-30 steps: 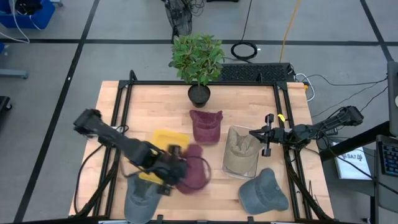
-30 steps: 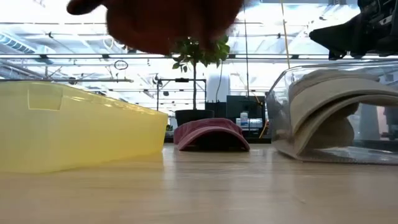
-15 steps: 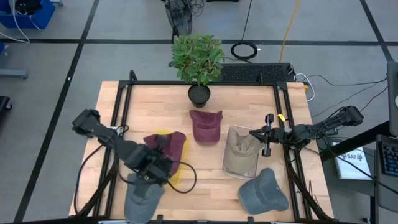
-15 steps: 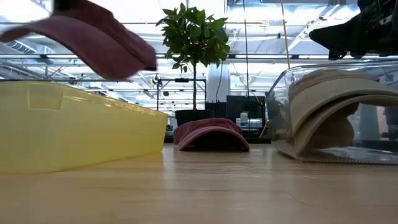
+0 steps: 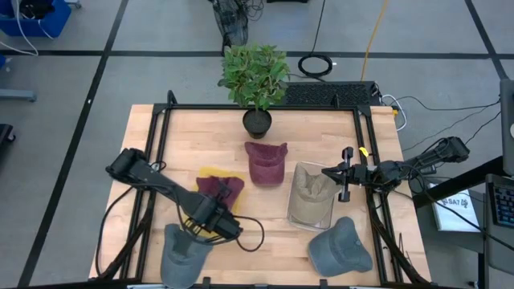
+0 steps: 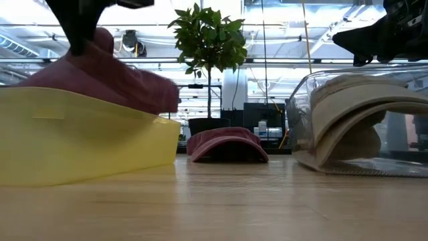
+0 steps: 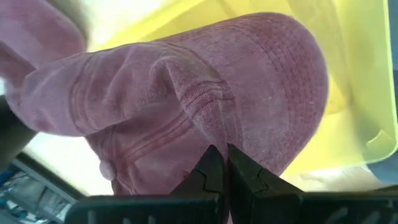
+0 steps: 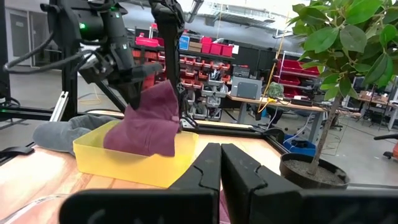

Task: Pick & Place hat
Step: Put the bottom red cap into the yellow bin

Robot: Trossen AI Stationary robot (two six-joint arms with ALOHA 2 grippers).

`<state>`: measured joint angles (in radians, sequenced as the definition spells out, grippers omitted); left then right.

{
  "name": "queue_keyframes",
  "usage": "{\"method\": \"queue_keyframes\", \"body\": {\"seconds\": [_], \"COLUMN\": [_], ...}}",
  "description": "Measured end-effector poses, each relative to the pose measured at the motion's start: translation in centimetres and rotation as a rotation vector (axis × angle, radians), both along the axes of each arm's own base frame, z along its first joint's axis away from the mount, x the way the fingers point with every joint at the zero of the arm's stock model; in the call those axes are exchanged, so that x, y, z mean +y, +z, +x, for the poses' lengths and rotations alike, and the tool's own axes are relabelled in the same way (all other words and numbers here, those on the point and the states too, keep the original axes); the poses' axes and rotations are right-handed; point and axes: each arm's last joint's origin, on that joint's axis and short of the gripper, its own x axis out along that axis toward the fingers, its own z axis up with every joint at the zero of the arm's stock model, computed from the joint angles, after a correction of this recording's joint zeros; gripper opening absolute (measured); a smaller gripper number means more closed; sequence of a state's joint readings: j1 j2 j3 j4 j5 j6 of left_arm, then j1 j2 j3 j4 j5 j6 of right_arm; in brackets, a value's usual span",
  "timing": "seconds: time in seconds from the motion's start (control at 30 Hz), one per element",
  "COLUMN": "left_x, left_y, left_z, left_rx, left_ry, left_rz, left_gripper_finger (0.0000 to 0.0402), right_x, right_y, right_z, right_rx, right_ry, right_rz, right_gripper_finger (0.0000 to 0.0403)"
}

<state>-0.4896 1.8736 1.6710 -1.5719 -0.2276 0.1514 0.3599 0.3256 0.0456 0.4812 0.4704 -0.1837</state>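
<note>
the left gripper [image 7: 219, 163] has its fingers pinched together on a fold of the maroon hat [image 7: 205, 106], which in the high view sits left of centre in the frame, draped into the yellow bin [image 5: 210, 173] with the left arm [image 5: 152, 177] running in from the left edge. in the low view the hat [image 6: 110, 77] lies over the bin's rim at upper left, its brim sticking out toward the frame's middle, and the bin [image 6: 80, 144] fills the left side. just below the bin in the high view lies a grey hat [image 5: 183, 255] at the bottom edge

the right gripper [image 5: 344, 174] hangs right of centre in the high view, fingers pressed together on nothing, beside a clear bin [image 5: 299, 217] holding a tan hat [image 5: 312, 193]. a second maroon hat [image 5: 266, 163] lies in the frame's middle, below the potted plant [image 5: 255, 84]. another grey hat [image 5: 340, 247] lies at lower right. everything rests on the wooden table [image 5: 201, 136]
</note>
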Motion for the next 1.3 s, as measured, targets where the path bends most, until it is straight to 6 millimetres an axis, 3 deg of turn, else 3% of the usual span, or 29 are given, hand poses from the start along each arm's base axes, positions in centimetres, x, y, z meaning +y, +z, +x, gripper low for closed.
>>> {"method": "queue_keyframes", "body": {"seconds": [0.43, 0.77, 0.93, 1.3], "left_x": [-0.8, -0.4, -0.2, 0.1], "left_y": [-0.3, -3.5, -4.0, -4.1], "left_z": [-0.3, -1.8, -1.9, -1.2], "left_rx": [0.051, 0.199, 0.200, 0.106], "left_ry": [-0.012, 0.016, 0.014, 0.118], "left_rz": [-0.076, -0.054, -0.027, -0.006], "left_gripper_finger": [0.0003, 0.0008, 0.0004, 0.0071], "right_x": [0.0, 0.0, 0.0, 0.0], "right_y": [0.0, -0.1, -0.1, -0.1], "right_z": [0.0, 0.0, 0.0, 0.0], "right_rx": [0.003, 0.006, 0.006, 0.006], "right_ry": [0.000, 0.002, 0.002, 0.002], "right_rz": [-0.002, 0.012, 0.011, 0.011], "right_gripper_finger": [0.0000, 0.0000, 0.0000, 0.0000]}}
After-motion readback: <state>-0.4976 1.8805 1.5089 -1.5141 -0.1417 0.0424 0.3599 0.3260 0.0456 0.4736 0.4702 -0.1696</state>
